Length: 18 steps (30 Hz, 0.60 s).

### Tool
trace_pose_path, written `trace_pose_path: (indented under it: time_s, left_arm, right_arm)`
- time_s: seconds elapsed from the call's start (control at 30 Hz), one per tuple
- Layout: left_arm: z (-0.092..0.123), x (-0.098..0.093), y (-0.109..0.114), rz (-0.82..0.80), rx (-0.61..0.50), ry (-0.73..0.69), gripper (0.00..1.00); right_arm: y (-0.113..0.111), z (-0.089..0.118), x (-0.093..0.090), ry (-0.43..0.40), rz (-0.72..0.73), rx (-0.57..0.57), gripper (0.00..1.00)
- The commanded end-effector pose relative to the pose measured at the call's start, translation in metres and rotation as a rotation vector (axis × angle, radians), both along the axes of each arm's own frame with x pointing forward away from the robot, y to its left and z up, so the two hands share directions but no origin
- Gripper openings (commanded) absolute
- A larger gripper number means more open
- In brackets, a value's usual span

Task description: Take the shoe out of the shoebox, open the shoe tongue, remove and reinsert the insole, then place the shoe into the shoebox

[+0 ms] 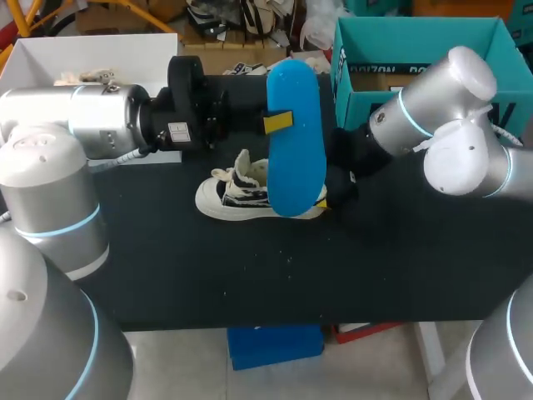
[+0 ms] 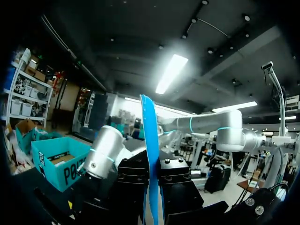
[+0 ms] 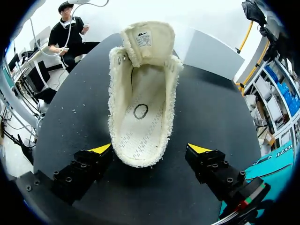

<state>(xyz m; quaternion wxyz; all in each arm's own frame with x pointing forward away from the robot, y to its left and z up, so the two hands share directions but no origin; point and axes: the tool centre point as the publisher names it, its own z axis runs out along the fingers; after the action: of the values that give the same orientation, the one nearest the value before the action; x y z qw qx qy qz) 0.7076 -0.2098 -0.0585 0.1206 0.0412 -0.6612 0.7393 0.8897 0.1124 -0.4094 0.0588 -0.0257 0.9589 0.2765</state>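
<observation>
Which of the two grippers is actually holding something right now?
The left gripper: it is shut on the upright blue insole. The right gripper is open, merely straddling the heel of the shoe.

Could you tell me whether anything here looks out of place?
Nothing looks spilled or damaged. The blue insole is out of the shoe, held in the left gripper, which fits the task.

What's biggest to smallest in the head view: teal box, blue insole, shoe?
1. teal box
2. blue insole
3. shoe
The raised blue insole hides part of the shoe, so those two are unsure.
</observation>
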Motion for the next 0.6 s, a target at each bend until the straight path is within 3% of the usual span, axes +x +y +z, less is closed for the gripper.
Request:
trace_pose_path:
  time_s: [0.03, 0.3, 0.6]
  left_arm:
    - [-0.001, 0.000, -0.003, 0.006, -0.001, -0.002, 0.00]
    - [-0.001, 0.000, -0.003, 0.006, -0.001, -0.002, 0.00]
    - [-0.001, 0.000, -0.003, 0.006, -0.001, -0.002, 0.00]
  right_arm:
    - [0.009, 0.010, 0.005, -0.001, -0.021, -0.237, 1.00]
    - [0.018, 0.018, 0.013, -0.009, -0.020, -0.367, 1.00]
    - [0.032, 0.026, 0.020, -0.017, 0.003, -0.441, 1.00]
